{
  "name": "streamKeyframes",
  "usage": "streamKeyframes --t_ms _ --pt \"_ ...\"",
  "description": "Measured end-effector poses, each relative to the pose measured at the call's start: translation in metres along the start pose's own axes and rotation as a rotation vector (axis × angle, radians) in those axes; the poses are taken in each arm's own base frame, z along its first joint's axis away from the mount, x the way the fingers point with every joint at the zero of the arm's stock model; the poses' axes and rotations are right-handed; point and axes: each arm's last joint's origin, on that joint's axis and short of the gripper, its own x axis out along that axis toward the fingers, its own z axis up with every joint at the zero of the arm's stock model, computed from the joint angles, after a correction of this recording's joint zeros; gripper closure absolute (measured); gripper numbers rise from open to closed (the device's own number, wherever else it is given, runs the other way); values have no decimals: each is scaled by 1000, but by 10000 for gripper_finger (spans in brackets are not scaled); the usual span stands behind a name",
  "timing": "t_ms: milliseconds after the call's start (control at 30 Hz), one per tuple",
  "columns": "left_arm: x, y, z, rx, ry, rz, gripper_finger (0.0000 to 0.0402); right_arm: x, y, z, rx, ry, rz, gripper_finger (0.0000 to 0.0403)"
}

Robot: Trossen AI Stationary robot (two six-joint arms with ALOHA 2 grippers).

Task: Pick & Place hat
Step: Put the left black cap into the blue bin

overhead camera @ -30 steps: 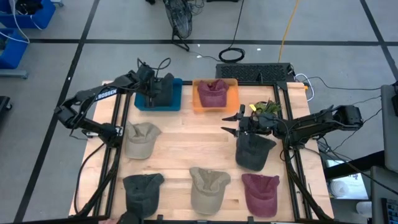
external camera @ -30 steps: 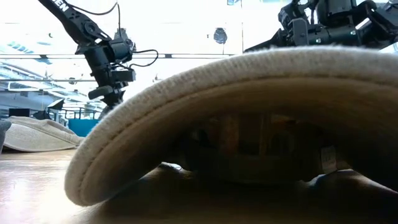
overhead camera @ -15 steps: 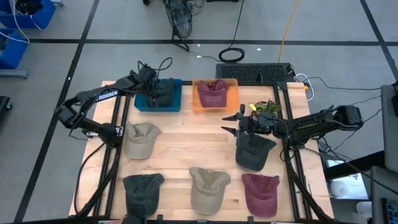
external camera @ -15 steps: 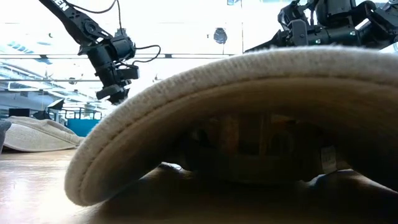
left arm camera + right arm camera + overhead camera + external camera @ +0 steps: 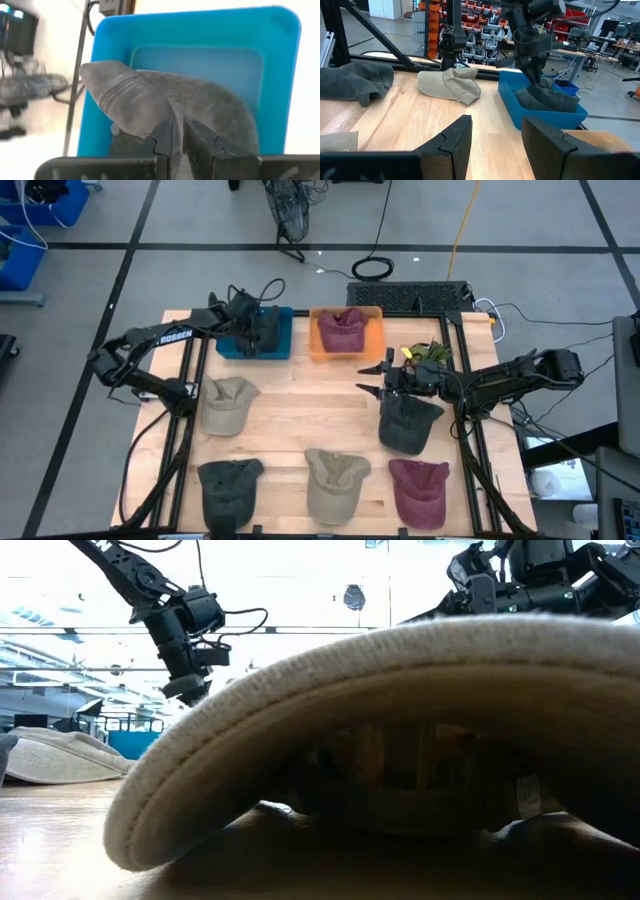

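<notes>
**Grey hat in the blue tray**

Grey hat (image 5: 170,107) lies in the blue tray (image 5: 255,335) at the upper left of the tabletop (image 5: 300,415), the left gripper (image 5: 176,142) opening to let go of its fabric. At right of centre, the right gripper (image 5: 495,137) hovers with fingers spread.

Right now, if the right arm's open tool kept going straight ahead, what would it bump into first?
Probably the beige hat at the left of the tabletop; the right tool points across bare wood toward it. Depth is hard to judge here.
</notes>
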Motion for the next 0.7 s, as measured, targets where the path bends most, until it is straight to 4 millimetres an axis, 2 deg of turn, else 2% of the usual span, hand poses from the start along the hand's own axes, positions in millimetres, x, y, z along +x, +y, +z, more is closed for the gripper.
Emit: streamKeyframes --t_ms 100,200,367,533,700 --pt "-6 -11 8 -57 -2 15 350 -1 0 -2 0 6 1 248" --pt "-19 -24 18 -30 -45 4 350 -1 0 -2 9 6 1 248" --pt "-53 -48 34 -65 -197 -38 350 -5 -1 4 23 -25 -4 248" --pt "-91 -78 42 -149 -352 -238 350 -14 -3 14 56 -50 -9 248" --pt "-116 -118 41 -104 -355 -430 350 -19 -4 16 55 -32 -9 248"
